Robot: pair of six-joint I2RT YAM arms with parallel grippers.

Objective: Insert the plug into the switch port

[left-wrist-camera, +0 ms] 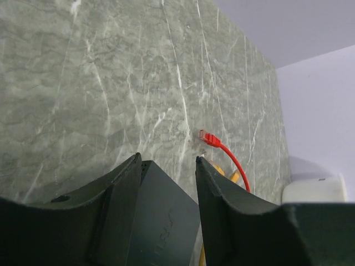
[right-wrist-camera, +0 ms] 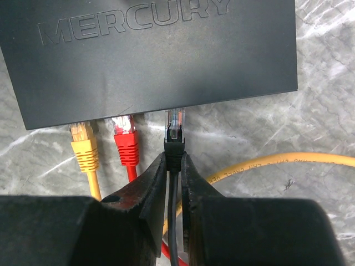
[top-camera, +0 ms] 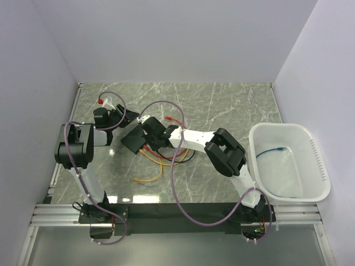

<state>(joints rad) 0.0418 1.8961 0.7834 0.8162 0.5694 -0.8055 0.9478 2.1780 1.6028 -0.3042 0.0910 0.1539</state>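
The plug [right-wrist-camera: 175, 128], black-booted with a clear tip, stands with that tip at the socket edge of the switch [right-wrist-camera: 155, 55], just beside the red plug [right-wrist-camera: 125, 138] and one place beyond the yellow plug [right-wrist-camera: 83, 147]. Its long axis is square to that edge, and whether it is seated cannot be told. The right gripper [right-wrist-camera: 173, 172], the nearer arm, is clenched on the boot directly behind it, so the push is judged to run straight ahead into the switch. The left gripper [left-wrist-camera: 167, 160] straddles a corner on the switch's opposite side, fingers apart, grip undetermined.
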